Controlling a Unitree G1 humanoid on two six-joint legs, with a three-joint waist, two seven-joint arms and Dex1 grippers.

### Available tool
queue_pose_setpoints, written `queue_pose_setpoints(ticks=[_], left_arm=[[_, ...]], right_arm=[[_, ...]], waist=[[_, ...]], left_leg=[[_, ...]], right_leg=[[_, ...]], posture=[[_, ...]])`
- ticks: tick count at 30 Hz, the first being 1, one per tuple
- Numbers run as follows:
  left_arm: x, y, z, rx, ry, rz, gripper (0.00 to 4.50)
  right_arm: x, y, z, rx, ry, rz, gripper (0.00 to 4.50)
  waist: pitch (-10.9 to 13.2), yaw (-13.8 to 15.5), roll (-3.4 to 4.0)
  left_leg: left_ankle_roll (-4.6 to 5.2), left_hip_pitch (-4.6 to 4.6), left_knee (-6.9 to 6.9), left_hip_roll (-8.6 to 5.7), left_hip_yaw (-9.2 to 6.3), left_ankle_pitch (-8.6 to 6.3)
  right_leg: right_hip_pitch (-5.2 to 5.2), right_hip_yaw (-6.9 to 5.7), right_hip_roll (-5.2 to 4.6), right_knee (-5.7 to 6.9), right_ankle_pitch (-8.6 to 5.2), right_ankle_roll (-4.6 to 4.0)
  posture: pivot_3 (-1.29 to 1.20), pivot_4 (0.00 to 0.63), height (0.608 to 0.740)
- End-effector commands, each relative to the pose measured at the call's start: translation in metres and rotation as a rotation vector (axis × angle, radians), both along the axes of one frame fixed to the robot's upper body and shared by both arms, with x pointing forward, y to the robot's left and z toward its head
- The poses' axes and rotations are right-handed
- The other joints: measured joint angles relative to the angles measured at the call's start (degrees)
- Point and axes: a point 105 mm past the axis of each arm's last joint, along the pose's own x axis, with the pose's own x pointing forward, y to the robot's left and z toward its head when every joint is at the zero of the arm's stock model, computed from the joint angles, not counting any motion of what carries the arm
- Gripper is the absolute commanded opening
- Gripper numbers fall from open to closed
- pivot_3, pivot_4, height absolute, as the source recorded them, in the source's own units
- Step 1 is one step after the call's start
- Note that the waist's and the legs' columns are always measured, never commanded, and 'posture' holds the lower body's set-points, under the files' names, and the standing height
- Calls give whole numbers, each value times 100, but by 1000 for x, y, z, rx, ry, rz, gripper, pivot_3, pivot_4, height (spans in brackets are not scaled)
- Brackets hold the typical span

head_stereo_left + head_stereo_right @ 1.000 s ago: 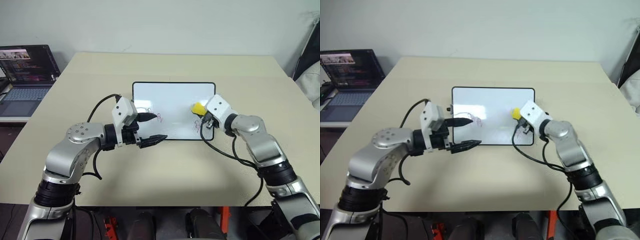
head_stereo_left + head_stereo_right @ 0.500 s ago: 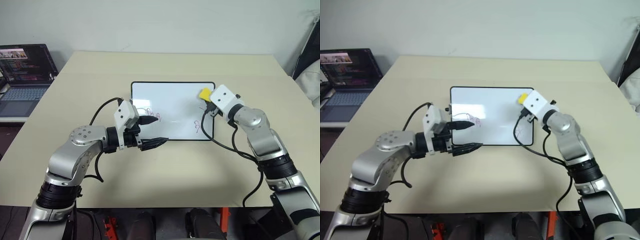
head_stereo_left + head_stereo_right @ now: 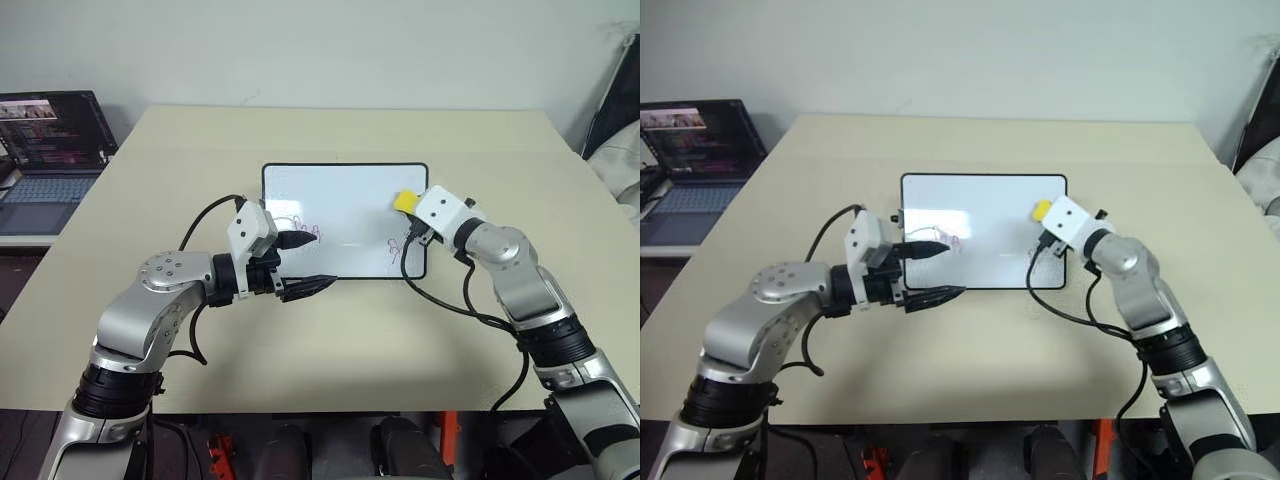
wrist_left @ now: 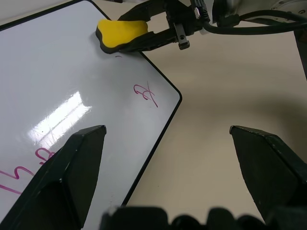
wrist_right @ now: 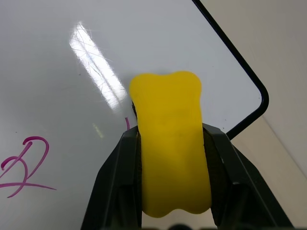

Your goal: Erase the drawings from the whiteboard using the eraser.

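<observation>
The whiteboard [image 3: 340, 195] lies flat in the middle of the tan table. Red drawings show near its left side [image 3: 305, 229] and near its right front corner [image 3: 396, 251], the latter also in the left wrist view [image 4: 145, 94]. My right gripper [image 3: 410, 208] is shut on the yellow eraser [image 3: 404, 201], which rests on the board close to the right edge, just beyond a red scribble [image 5: 24, 165]. My left gripper [image 3: 306, 262] hovers open at the board's front left, one finger over the board and the other over the table.
An open laptop [image 3: 50, 140] sits on a lower desk to the left. Something dark and pale [image 3: 618, 130] stands past the table's right edge. Black cables hang from both wrists. Bare tabletop [image 3: 350, 330] surrounds the board.
The right gripper carried the eraser from mid-right of the board toward the far right corner, then back a little toward me. The left gripper stayed put.
</observation>
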Motion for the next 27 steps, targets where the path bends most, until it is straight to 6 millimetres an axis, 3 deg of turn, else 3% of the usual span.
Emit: queue_pose_setpoints(ticks=[1,11,16,20,23,27], left_arm=[[-2,1,8,-5,-45,-7,4500],[-1,2,8,-3,-47,-6,4500],[2,6,6,-19,-47,27,4500],[12,20,5,-122,-53,158,4500],[5,20,1,-125,-39,151,4500],[-14,23,-9,-95,-29,103,4500]], right_arm=[[-11,-8,-29,-57,122,8,1308],[-15,-11,-30,-19,149,-12,1308],[-21,-2,-2,304,162,35,1308],[-41,-10,27,564,126,93,1308],[-63,-11,27,606,141,145,1308],[-112,-8,8,565,216,215,1308]], waist=[[0,1,0],[0,-5,-1],[1,-6,-1],[5,11,6],[5,18,6],[6,32,8]], left_leg=[[0,-1,0,0,-1,0],[0,7,0,2,1,0],[0,6,0,3,0,0],[0,-16,-2,4,-9,0],[0,-42,-3,5,-20,-1],[4,-50,-17,5,-21,-6]], right_leg=[[0,0,0,-1,0,0],[4,-2,1,3,0,1],[3,0,1,3,1,1],[-12,1,-3,-1,0,0],[-28,-3,-5,-13,-2,0],[-29,-4,-11,-31,-13,7]], posture=[[0,150,740],[0,150,740],[0,150,740],[0,150,740],[0,150,740],[0,150,740]])
